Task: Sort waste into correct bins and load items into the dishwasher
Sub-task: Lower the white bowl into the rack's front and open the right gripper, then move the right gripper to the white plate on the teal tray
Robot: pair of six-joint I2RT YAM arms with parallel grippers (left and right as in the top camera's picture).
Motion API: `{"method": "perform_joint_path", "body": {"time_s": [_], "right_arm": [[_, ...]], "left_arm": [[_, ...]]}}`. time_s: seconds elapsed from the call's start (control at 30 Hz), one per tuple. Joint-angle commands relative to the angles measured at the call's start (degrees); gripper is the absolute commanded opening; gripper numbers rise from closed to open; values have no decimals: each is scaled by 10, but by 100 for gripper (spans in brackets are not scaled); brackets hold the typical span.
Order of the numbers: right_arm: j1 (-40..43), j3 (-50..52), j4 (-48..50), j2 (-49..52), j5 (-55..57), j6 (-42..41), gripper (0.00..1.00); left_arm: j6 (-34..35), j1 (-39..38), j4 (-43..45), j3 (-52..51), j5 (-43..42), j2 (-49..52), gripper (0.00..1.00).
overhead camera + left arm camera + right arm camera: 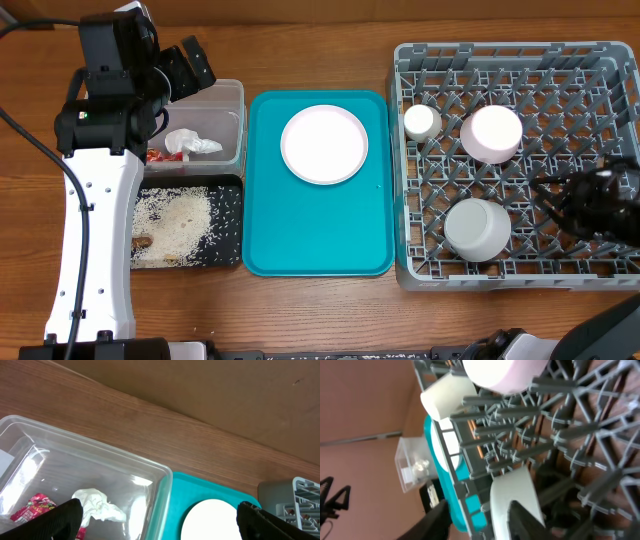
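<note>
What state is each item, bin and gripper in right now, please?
Plate: on teal tray, unloaded.
Cup: in rack.
Pink bowl: in rack.
White bowl: upside down in rack.
Clear tub: holds tissue, wrapper.
Black tray: holds rice scraps.
Left gripper: open, empty.
Right gripper: partly open, closing.

Teal tray [270,230], grey lattice rack [400,200], white plate [324,144], black tray [236,225].

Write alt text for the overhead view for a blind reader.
A teal tray holding a white plate sits mid-table. Left of it, a clear tub holds a tissue and wrapper, and a black tray holds rice scraps; right, a grey rack holds a cup and two bowls.
</note>
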State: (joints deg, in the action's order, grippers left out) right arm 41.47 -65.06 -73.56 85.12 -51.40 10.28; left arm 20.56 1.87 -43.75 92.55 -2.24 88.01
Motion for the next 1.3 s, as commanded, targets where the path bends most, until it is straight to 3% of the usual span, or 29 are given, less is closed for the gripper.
{"method": "perform_joint_path", "body": {"time_s": [0.0, 0.13, 0.27, 0.57, 0.77, 0.97, 1.13, 1.27], "right_arm": [[-52, -47, -19, -10, 66, -22, 32], [-126, -55, -35, -10, 133, -28, 11], [-200, -54, -43, -10, 175, -35, 5], [-299, -54, -56, -10, 360, -158, 5], [-316, -54, -66, -10, 429, -211, 5], [-316, -54, -64, -10, 575, -291, 5], [-318, -57, -48, -10, 562, -294, 6], [-318, -63, -18, -10, 460, -292, 9]], "left_arm": [[-9, -4, 2, 5, 8, 1, 100], [-9, -4, 2, 5, 8, 1, 100], [-9, -4, 2, 5, 8, 1, 100], [-9, -4, 2, 5, 8, 1, 100], [-9, -4, 2, 5, 8, 1, 100], [-9, -4, 2, 5, 8, 1, 100], [-9, -4, 2, 5, 8, 1, 100], [-9, -4, 2, 5, 8, 1, 100]]}}
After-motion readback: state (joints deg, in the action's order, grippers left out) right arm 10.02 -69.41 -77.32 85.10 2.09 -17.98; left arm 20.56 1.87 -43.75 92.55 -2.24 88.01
